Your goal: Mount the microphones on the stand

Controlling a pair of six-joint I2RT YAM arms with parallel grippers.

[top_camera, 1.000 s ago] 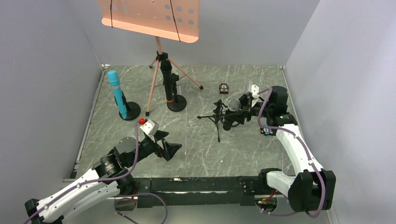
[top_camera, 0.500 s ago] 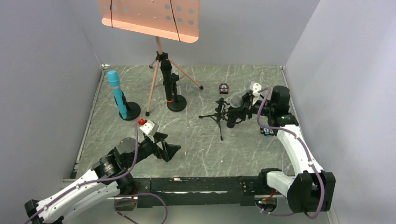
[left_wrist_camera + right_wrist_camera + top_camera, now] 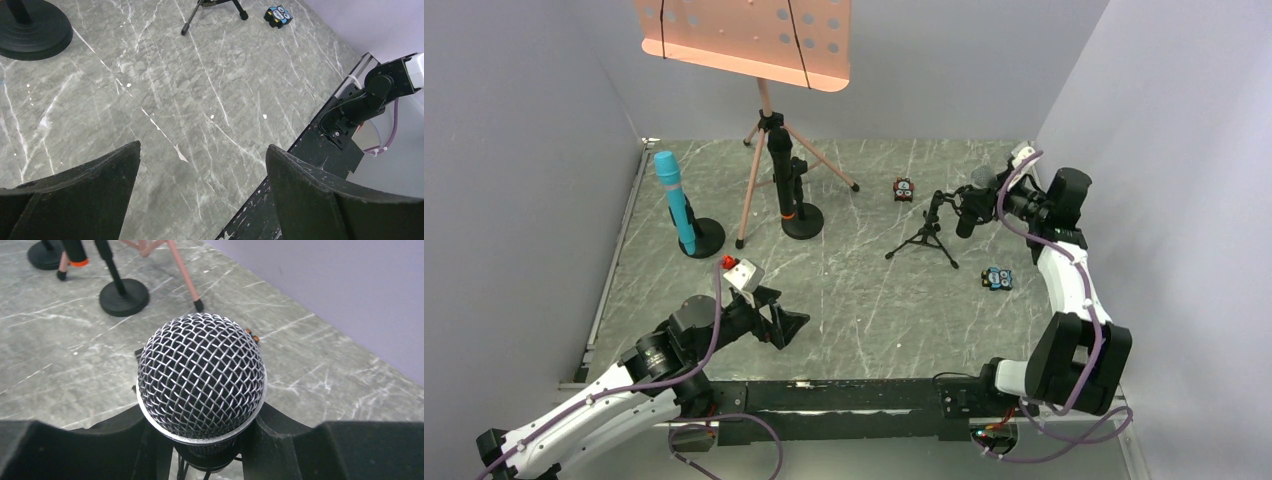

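Note:
My right gripper (image 3: 977,197) is shut on the black microphone with the silver mesh head (image 3: 980,180), near the back right. In the right wrist view the mesh head (image 3: 201,375) fills the middle, with my fingers (image 3: 295,440) on both sides of its body. The small black tripod stand (image 3: 929,230) is right against the microphone; I cannot tell if it is clipped. The cyan microphone (image 3: 674,198) and the black microphone with the orange ring (image 3: 781,185) stand upright in round-based stands. My left gripper (image 3: 786,322) is open and empty, well above the near left floor (image 3: 204,147).
A pink music stand (image 3: 744,35) on a tripod stands at the back. A red-black toy block (image 3: 904,189) and a blue one (image 3: 996,279) lie near the right arm. Grey walls close in three sides. A round stand base (image 3: 30,30) shows in the left wrist view.
My right arm swung back and to the right with the mesh microphone. The small tripod stand moved with it, right and farther back. The left arm stayed still.

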